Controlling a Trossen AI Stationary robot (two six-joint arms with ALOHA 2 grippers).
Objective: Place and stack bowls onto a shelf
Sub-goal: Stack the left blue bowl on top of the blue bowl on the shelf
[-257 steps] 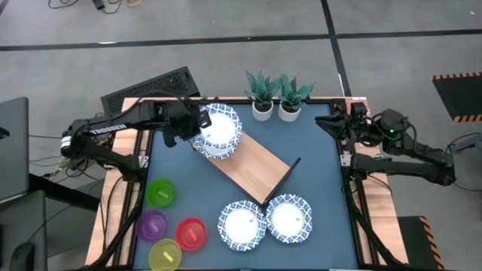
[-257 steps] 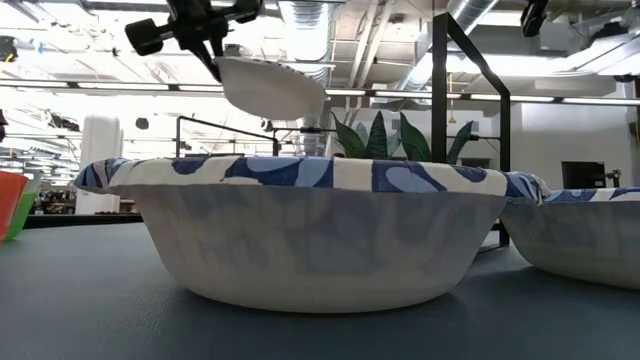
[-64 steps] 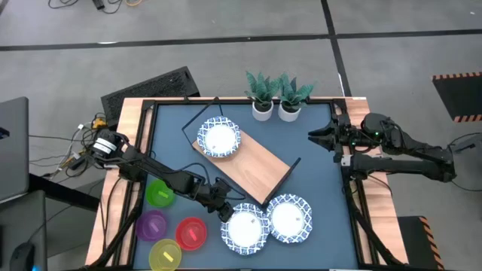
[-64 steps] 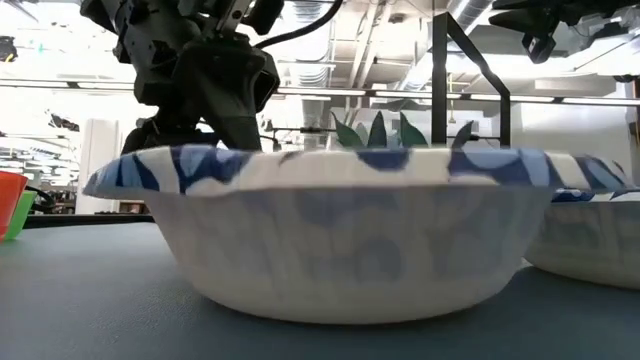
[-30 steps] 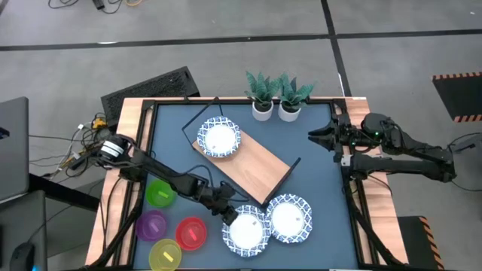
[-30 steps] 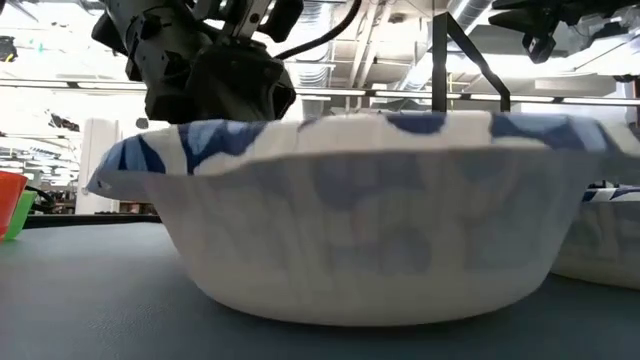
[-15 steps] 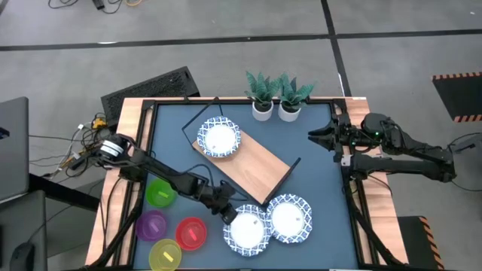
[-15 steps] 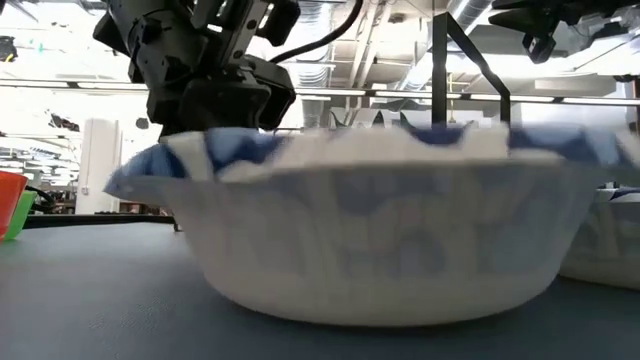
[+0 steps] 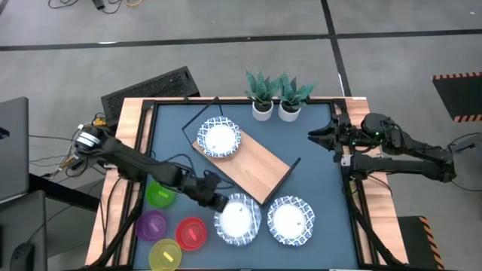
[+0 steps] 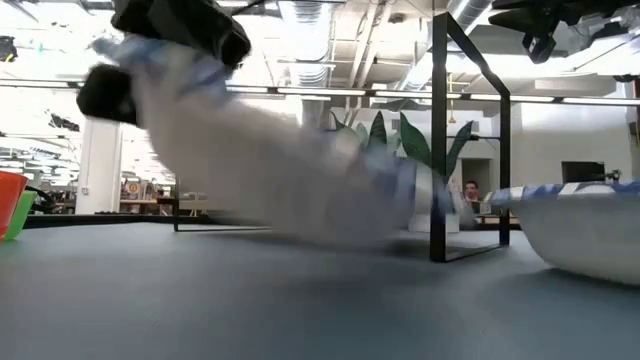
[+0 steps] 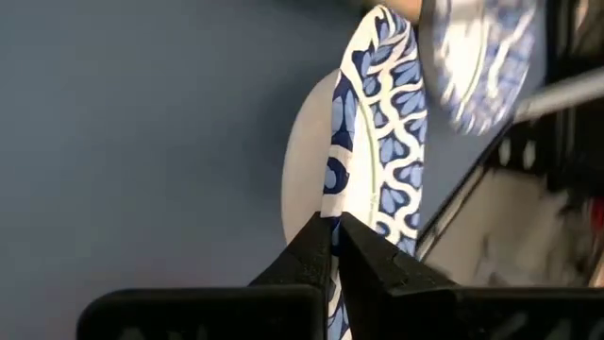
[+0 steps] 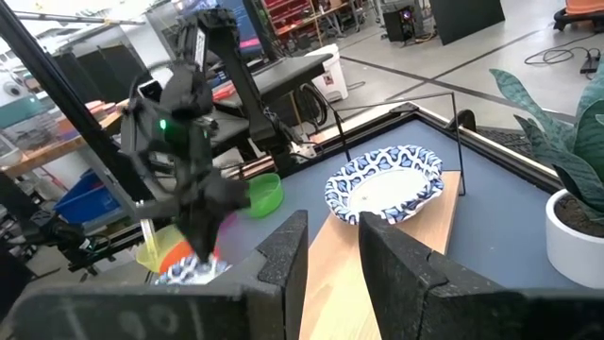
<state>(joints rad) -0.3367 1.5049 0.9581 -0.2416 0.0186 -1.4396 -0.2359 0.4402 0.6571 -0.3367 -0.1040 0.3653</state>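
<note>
The shelf [image 9: 248, 165], a long light-wood board with black wire frames, lies diagonally on the surface. 1 blue-rimmed white bowl [image 9: 219, 138] sits on its far end. A 2nd patterned bowl [image 9: 237, 219] is tilted up off the surface near the shelf's near end; a 3rd [image 9: 291, 220] rests just beside it. Green [image 9: 160, 193], purple [image 9: 151, 224], red [image 9: 191, 232] and yellow [image 9: 166, 254] bowls cluster at the near left.
</note>
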